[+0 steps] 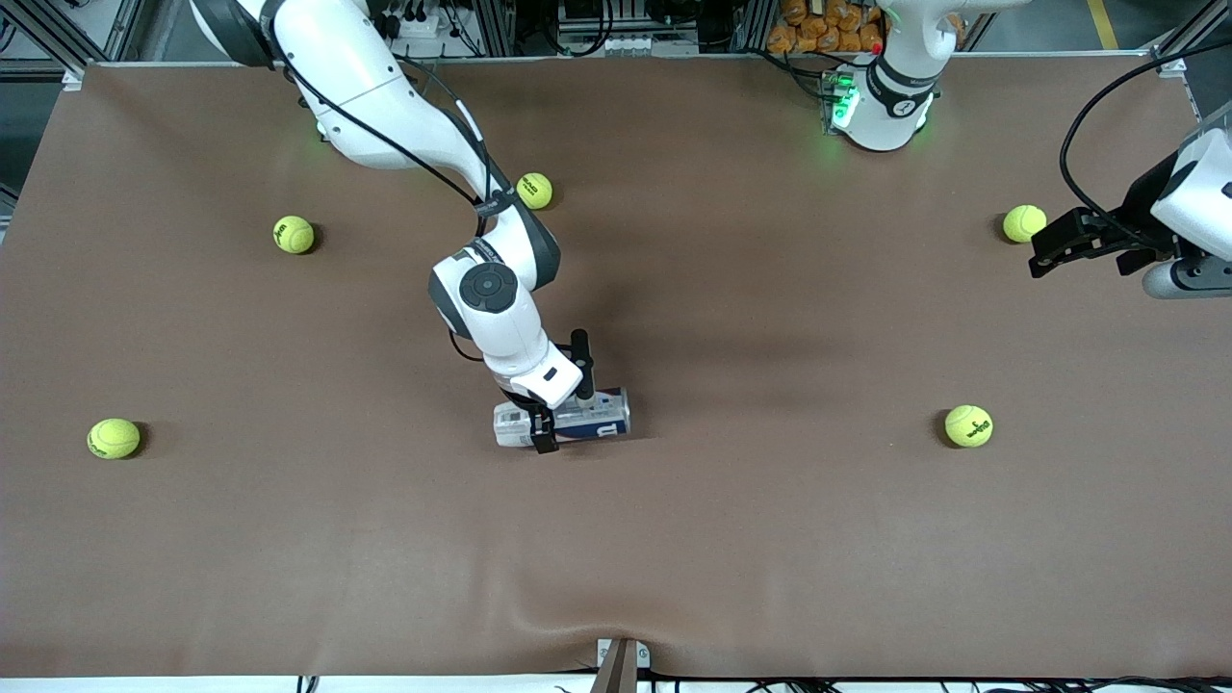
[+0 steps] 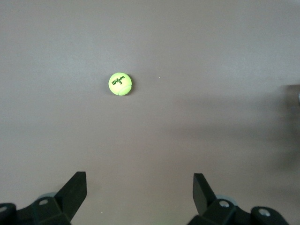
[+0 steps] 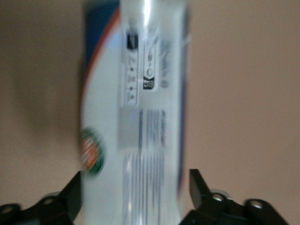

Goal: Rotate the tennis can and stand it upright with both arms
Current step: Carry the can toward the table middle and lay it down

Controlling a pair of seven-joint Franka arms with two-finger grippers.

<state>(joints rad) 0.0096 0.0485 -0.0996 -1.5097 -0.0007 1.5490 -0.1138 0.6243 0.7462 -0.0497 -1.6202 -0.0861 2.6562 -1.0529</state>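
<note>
Brown matte worktop spans the scene, five yellow-green tennis balls scattered on it. We note the slim clear-plastic tennis can with white and navy label lying on its side near the middle. Right hand is down at the can — fingers apart, one on each side; contact we cannot tell. Left hand waits aloft at the left arm's end, fingers apart, over bare worktop near one ball.
</note>
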